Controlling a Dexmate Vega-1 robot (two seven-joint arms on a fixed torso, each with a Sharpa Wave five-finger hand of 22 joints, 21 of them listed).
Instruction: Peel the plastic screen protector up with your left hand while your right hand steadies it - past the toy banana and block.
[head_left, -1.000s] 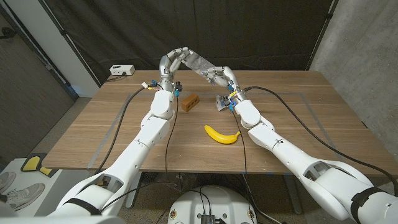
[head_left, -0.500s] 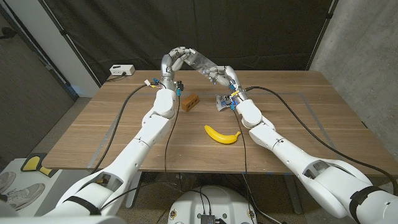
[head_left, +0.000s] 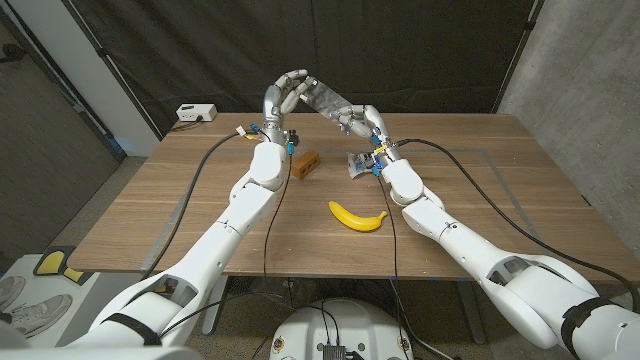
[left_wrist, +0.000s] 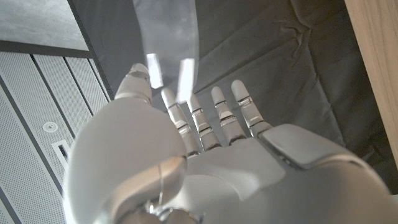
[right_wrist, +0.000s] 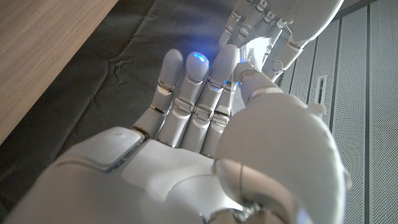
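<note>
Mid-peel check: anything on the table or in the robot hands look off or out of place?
Nothing stands out. The screen protector is held in the air between the left robot hand and the right robot hand. The toy banana and block lie apart on the table.

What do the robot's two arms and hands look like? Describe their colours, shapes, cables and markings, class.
Both arms are glossy white with rounded shells and dark bands at the joints. A black cable runs along each arm to the wrist, where small blue and yellow connectors sit. The left hand and right hand are silvery grey with jointed fingers. In the right wrist view, a blue light glows on one fingertip.
</note>
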